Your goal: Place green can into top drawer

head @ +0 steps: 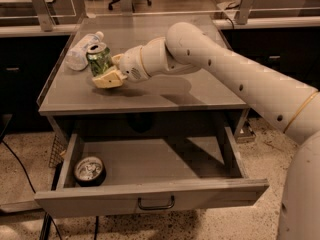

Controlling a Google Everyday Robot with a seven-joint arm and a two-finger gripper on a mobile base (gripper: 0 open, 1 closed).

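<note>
The green can (99,58), with a silver top, is tilted and held just above the left part of the cabinet top (165,91). My gripper (106,70) is shut on the can, with a pale finger (107,80) under its lower side. The arm reaches in from the right. The top drawer (150,196) is pulled open below, with its dark bar handle (156,204) at the centre of the front panel. The drawer floor (160,159) lies below and to the right of the can.
A clear plastic bottle (82,49) lies on the cabinet top just left of the can. A dark-bodied can with a silver top (89,170) stands in the drawer's front left corner. Dark counters flank the cabinet, and cables run along the floor at the left.
</note>
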